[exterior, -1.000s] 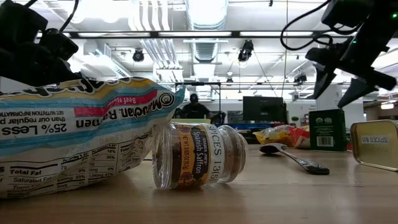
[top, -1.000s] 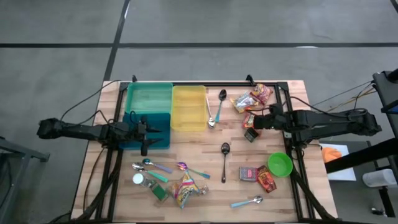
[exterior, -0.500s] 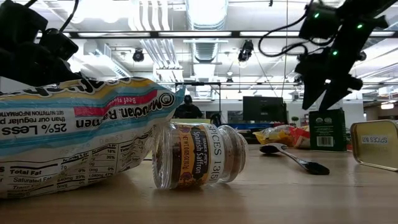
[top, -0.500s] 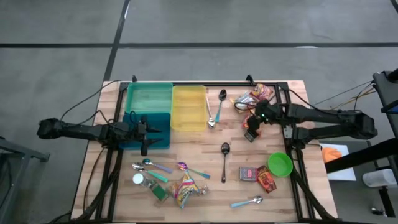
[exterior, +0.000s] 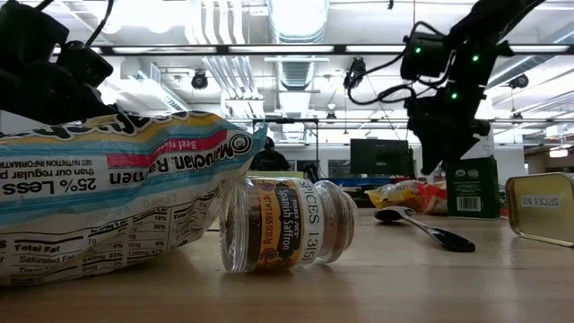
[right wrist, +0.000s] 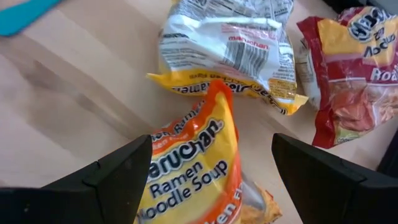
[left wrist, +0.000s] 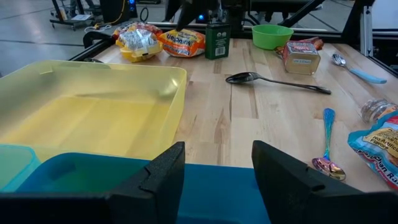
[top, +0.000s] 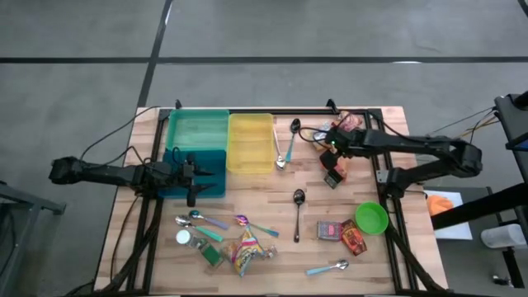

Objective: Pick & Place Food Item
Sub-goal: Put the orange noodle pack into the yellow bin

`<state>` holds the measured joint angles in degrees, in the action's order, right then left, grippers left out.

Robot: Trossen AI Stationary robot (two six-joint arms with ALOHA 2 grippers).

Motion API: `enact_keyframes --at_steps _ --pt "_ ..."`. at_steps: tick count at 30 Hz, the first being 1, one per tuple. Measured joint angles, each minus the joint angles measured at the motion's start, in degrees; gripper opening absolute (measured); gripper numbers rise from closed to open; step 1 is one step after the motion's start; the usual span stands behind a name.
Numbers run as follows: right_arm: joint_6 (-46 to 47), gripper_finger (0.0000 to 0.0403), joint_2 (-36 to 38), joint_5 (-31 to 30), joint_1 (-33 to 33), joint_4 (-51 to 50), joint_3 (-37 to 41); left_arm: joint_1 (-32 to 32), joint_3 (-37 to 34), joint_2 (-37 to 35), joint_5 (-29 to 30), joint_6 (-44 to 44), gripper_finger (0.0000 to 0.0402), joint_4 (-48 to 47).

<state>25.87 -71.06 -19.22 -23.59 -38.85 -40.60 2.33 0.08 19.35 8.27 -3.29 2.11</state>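
Three ramen packets lie flat on the table at the far right: an orange one [right wrist: 193, 174], a yellow-and-white one [right wrist: 230, 50] and a red one [right wrist: 348, 68]. My right gripper [right wrist: 211, 140] hangs open just above the orange packet [top: 334, 161], fingers slanting down, one on either side of it and touching nothing. In the low view the right gripper [exterior: 437, 148] hangs clear of the table. My left gripper [left wrist: 217, 146] waits open over the teal bin [top: 202, 169] at the left, with nothing between its fingers.
A yellow bin [top: 250, 142] and a green bin [top: 198, 130] stand at the far left. A dark green box [top: 332, 178] stands beside the packets. A green bowl [top: 371, 219], spoons [top: 298, 210], a spice jar [exterior: 287, 224] and more packets [top: 245, 252] lie nearer.
My right gripper has swung toward the table's far edge and a little to the left, from beside the dark green box to over the ramen packets. It has sunk slightly and rolled about its own axis. Its fingers stay open.
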Motion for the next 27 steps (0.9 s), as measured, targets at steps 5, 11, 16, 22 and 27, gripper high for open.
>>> enact_keyframes --at_steps 5,11,16,22,27 --pt "-0.9 0.0329 -3.2 0.5 -2.4 0.7 -0.3 0.0 0.0 0.0 0.0 0.0 0.0189 0.0" --pt "-5.0 0.0329 -6.2 4.3 -5.4 3.7 -0.3 0.0 0.0 0.0 0.0 0.0 0.0189 0.0" --pt "-6.6 0.0329 -9.0 4.6 -6.5 5.5 -0.3 0.0 0.0 0.0 0.0 0.0 0.0189 0.0" --pt "-6.6 0.0329 -12.1 4.8 -6.7 6.4 -0.3 0.0 0.0 0.0 0.0 0.0 0.0189 0.0" --pt "-6.5 0.0329 -13.6 4.7 -6.8 6.9 -0.3 0.0 0.0 0.0 0.0 0.0 0.0189 0.0"
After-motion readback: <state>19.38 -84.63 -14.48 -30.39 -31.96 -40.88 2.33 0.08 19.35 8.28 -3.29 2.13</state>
